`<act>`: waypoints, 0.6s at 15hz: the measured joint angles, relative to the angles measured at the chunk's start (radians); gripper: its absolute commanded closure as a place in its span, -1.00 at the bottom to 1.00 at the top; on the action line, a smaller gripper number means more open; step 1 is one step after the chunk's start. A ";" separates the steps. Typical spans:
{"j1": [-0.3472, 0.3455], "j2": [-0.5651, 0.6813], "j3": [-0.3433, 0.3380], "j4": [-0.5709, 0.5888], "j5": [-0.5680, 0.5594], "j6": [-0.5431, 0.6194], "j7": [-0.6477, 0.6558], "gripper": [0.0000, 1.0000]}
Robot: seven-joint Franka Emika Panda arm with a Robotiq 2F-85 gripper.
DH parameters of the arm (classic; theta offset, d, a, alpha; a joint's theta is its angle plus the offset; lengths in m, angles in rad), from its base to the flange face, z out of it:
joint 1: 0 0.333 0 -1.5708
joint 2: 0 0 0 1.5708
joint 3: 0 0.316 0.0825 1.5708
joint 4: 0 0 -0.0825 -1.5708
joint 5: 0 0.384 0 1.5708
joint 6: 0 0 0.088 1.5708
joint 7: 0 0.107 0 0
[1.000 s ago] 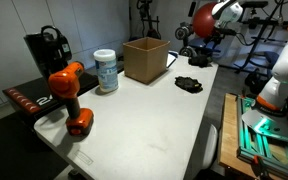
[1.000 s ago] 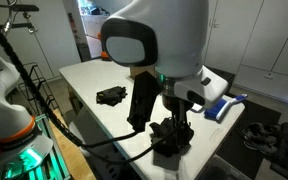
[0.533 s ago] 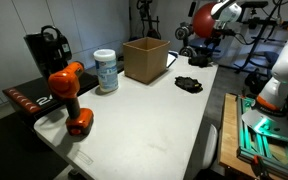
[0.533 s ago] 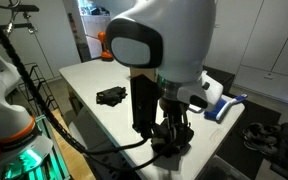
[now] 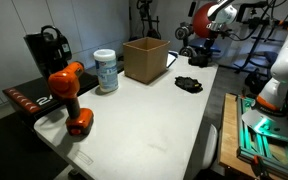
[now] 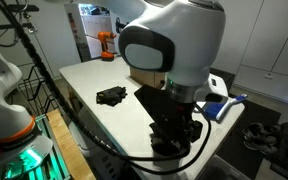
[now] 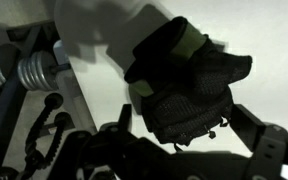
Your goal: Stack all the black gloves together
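Observation:
One black glove lies flat on the white table, and it also shows in an exterior view. A second black glove with yellow-green trim lies at the table's end, right below my gripper. The two fingers stand apart on either side of this glove, and the gripper is open. In an exterior view the gripper is low over that glove, and the black gripper and its mount hide much of it. In the exterior view from the table's other end, the arm is far off and the gripper is hard to make out.
An open cardboard box, a white wipes tub and an orange drill stand on the table, and a black machine stands beside it. A blue and white object lies near the arm. Gym gear stands behind.
The gripper has turned above the glove at the table's end. The other glove and the rest have not moved.

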 measured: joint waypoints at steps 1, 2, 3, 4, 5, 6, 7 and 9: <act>-0.007 0.008 0.008 0.004 0.026 0.001 -0.036 -1.00; -0.014 0.019 0.015 0.009 0.054 0.001 -0.068 -1.00; -0.023 0.034 0.021 0.014 0.078 -0.008 -0.094 -1.00; -0.033 0.052 0.028 0.021 0.092 -0.015 -0.114 -1.00; -0.041 0.069 0.033 0.027 0.101 -0.015 -0.129 -1.00; -0.048 0.087 0.038 0.035 0.106 -0.016 -0.141 -1.00; -0.056 0.104 0.045 0.044 0.107 -0.016 -0.147 -1.00; -0.071 0.133 0.060 0.061 0.110 -0.018 -0.156 -1.00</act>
